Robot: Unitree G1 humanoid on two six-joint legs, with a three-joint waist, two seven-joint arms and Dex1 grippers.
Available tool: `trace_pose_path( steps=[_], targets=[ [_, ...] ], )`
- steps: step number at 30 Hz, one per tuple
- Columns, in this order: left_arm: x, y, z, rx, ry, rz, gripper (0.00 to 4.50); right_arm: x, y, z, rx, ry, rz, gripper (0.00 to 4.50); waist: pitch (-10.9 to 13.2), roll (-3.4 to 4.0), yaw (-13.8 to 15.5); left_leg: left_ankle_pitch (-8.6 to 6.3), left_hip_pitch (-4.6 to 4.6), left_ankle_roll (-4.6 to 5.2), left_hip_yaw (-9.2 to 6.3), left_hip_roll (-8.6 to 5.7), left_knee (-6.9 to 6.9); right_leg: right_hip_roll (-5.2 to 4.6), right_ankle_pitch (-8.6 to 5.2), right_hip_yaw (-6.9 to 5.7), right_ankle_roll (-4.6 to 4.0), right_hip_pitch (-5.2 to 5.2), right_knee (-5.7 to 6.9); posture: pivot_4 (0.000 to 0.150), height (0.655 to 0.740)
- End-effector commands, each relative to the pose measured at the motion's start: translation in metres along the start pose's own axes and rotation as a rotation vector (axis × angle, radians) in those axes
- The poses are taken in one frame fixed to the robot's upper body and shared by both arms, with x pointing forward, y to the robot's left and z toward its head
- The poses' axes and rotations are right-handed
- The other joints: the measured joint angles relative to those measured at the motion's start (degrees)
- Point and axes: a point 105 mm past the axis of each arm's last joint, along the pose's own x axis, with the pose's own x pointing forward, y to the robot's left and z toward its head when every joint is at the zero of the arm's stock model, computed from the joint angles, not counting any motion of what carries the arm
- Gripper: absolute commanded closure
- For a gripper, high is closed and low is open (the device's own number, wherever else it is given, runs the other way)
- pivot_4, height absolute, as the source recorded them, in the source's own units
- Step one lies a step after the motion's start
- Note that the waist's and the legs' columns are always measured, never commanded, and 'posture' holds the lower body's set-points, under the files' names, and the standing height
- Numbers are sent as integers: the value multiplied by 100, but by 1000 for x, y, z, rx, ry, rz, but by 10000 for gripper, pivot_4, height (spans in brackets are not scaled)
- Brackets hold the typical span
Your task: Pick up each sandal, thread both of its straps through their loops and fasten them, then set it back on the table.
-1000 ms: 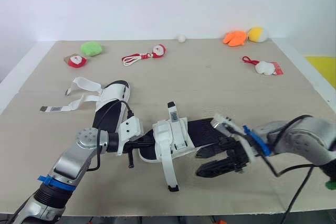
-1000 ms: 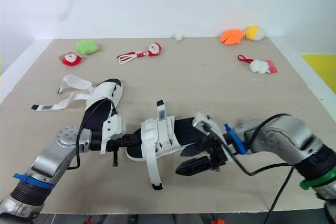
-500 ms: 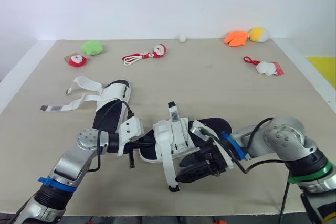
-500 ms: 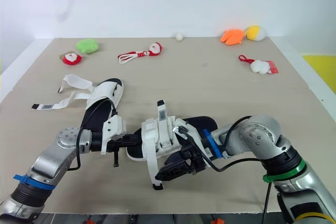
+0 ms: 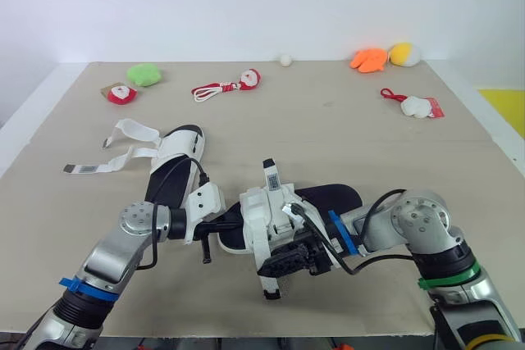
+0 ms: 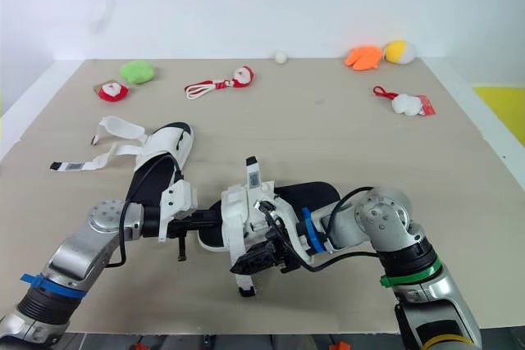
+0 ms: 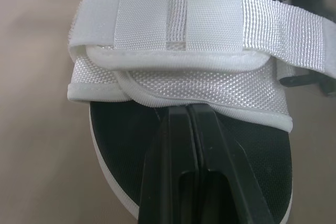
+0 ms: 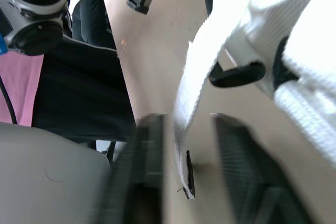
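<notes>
The job looks barely begun. The nearer sandal (image 5: 275,206) sits at the middle of the table (image 5: 344,129), and the left end effector (image 5: 223,224) has its closed fingers resting on one end of it. One strap appears fastened across the top. The other strap (image 5: 265,275) hangs unthreaded toward the near edge, between the parted fingers of the right end effector (image 5: 285,261), apparently ungripped. The second sandal (image 5: 176,157), further left, has both straps (image 5: 123,149) lying loose.

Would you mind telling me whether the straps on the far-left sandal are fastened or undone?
Undone. Both white straps of that sandal lie splayed out on the table beside it, their ends free.
</notes>
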Motion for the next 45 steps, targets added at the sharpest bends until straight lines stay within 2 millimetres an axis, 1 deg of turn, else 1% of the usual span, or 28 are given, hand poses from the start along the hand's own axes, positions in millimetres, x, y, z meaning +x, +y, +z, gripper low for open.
trace_pose_path(
  steps=[1, 3, 6, 7, 10, 19, 23, 31, 40, 45],
  targets=[
    [7, -14, -28, -92, 86, -59, 45000, -10, 19, 11, -79, -18, 66, 44713, 0, 0, 0, 0, 0, 0, 0, 0, 0, 0, 0, 0, 0, -1, 0, 1500, 7400],
    [7, -13, -28, -90, 87, -60, 45000, -14, 25, 20, -117, -23, 80, 44713, 0, 1, -2, 0, 1, 0, 0, 0, 0, 1, 2, 0, 0, -1, 0, 1500, 7400],
    [7, -13, -27, -87, 86, -61, 45000, -21, 33, 39, -156, -41, 109, 44713, 0, 1, -6, 1, 1, 0, 1, 0, 1, 1, 6, 1, 0, -1, 0, 1500, 7400],
    [8, -12, -27, -85, 86, -61, 45000, -22, 35, 43, -162, -41, 118, 44713, 0, 0, -5, 1, 2, 0, 0, 0, 1, 1, 7, 1, 0, -1, 0, 1500, 7400],
    [7, -11, -26, -83, 85, -57, 45000, -25, 35, 58, -184, -75, 106, 44713, -1, -2, 2, 1, 1, 0, -1, 0, 1, 1, 7, -2, 0, 1, -1, 1500, 7400],
    [8, -10, -25, -79, 81, -54, 45000, -24, 19, 88, -194, -134, 7, 44713, -1, -1, 4, 1, -4, 0, 0, 0, 1, 0, 8, -2, 0, -4, -2, 1500, 7400],
    [7, -9, -25, -77, 82, -51, 45000, -27, 18, 100, -191, -167, 4, 44713, 0, 0, 2, 1, -4, 0, 2, -1, 1, -1, 9, 1, 1, -6, -2, 1500, 7400],
    [8, -9, -25, -76, 79, -47, 45000, -24, 13, 96, -210, -129, -16, 44713, 0, 0, 4, 1, -7, 0, 0, -1, 0, -1, 8, -1, 2, -8, -3, 1500, 7400],
    [8, -9, -25, -77, 78, -47, 45000, -21, 10, 81, -223, -70, -17, 44713, 0, 0, 4, 1, -7, -1, 0, -1, 0, -1, 8, -1, 2, -9, -3, 1500, 7400],
    [8, -9, -25, -77, 77, -46, 45000, -20, 8, 77, -231, -56, -25, 44713, 0, -1, 4, 1, -7, -1, 0, -1, 0, -2, 8, -1, 2, -9, -3, 1500, 7400]
  ],
)
